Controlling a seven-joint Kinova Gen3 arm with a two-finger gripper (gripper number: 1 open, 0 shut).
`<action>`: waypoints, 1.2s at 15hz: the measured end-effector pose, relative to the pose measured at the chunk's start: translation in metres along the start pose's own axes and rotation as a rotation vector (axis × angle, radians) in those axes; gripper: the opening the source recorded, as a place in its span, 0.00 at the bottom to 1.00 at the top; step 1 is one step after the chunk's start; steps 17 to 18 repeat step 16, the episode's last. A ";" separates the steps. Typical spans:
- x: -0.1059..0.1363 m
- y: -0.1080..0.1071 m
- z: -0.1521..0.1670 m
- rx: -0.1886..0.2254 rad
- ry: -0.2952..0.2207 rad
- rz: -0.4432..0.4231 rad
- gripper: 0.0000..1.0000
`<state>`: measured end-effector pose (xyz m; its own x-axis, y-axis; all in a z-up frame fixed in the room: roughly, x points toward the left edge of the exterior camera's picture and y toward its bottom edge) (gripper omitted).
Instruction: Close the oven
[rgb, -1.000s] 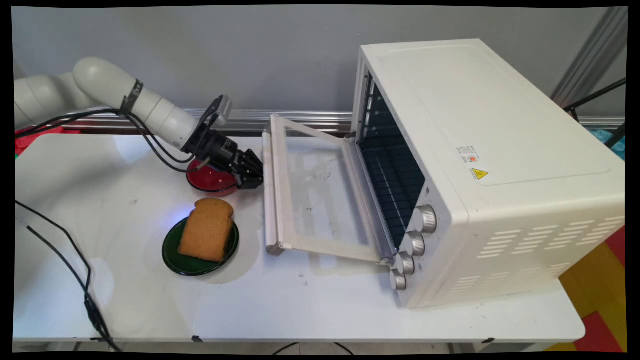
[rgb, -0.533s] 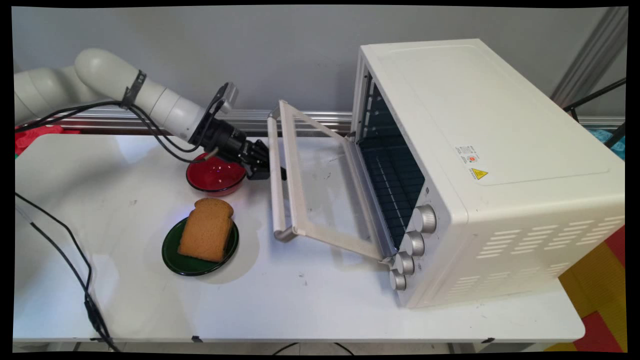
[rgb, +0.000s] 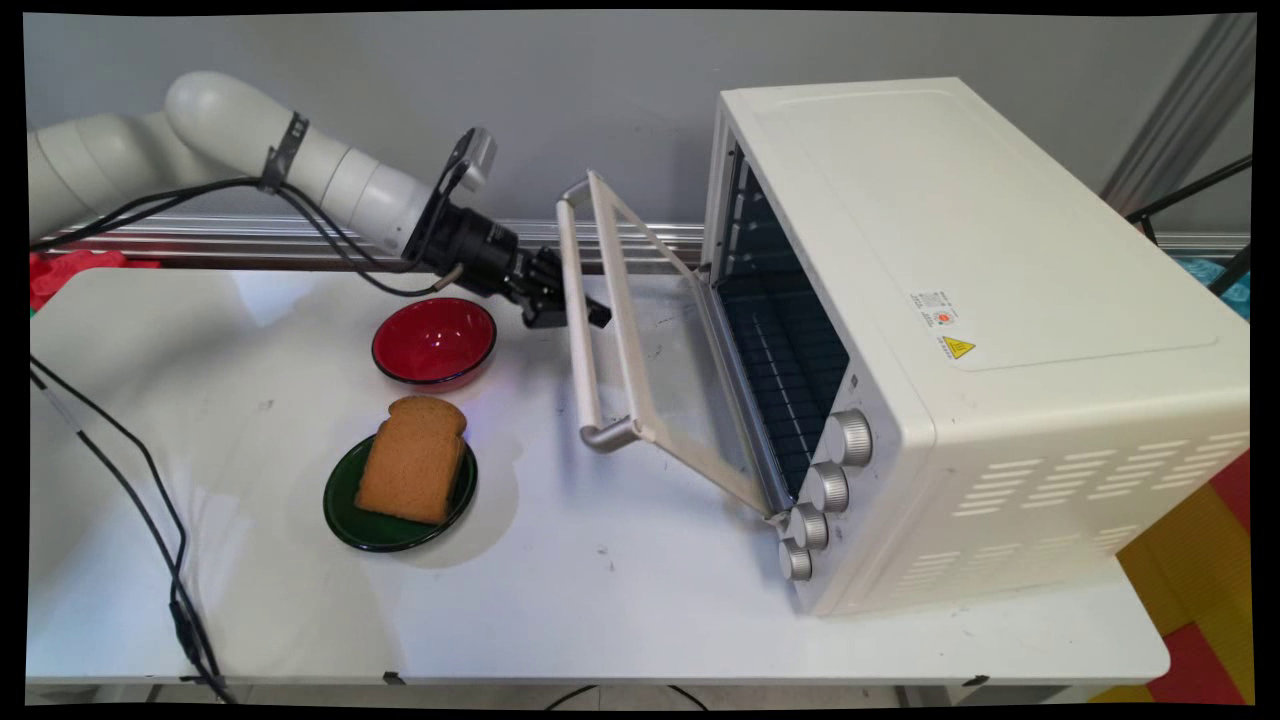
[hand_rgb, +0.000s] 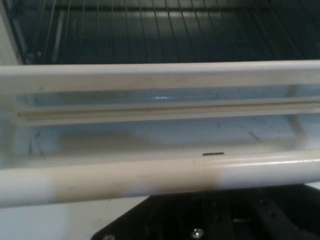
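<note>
Since the earlier frames, the door has swung up from nearly flat to a steep tilt, and your claw has risen with it, uncovering the red bowl. You see the claw at the door's handle, near the bar's middle; one black finger shows past the bar on the oven side. In the hand view the handle crosses just above the claw's linkage, with the door's glass and the oven's racks beyond. You cannot tell from either view whether the claw grips the bar or only bears against it. The oven stands on the right half of the bench, its open mouth facing left, four knobs down its near front corner. The door hangs from its lower hinge, half closed, clear of the bench. The bowl sits on the bench left of the door, below the arm's wrist. Nearer to you, a green plate carries a slice of bread, well apart from the door. Black cables trail over the bench's left side.
</note>
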<state>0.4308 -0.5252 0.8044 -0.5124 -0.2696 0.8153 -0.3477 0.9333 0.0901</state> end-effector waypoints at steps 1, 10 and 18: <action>0.002 -0.001 0.000 0.000 0.005 0.003 0.00; 0.033 -0.002 0.003 -0.009 0.064 0.041 0.00; 0.044 -0.002 0.002 -0.016 0.078 0.062 0.00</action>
